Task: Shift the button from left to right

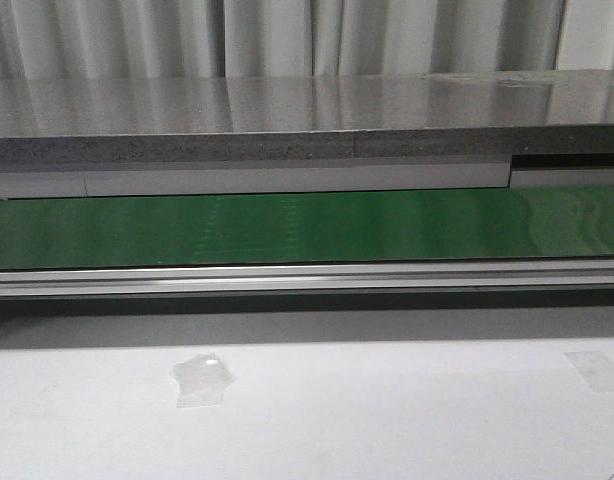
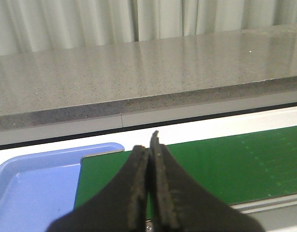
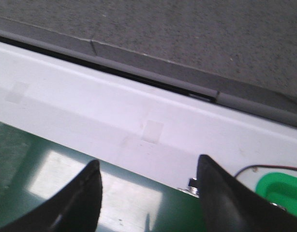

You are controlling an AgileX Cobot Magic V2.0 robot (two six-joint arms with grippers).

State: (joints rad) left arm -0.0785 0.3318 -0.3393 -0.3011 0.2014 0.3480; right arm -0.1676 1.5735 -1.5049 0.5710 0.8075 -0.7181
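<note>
The button is out of view in every frame. My left gripper is shut with nothing between its jaws; it hangs over the near end of the green belt, next to a blue tray. My right gripper is open and empty, above the green belt by a white rail. Neither gripper shows in the front view, where the green belt runs across empty.
A grey stone counter lies behind the belt, with curtains beyond. A white table surface in front carries a patch of clear tape. A green tray with a red wire behind it sits at the belt's right end.
</note>
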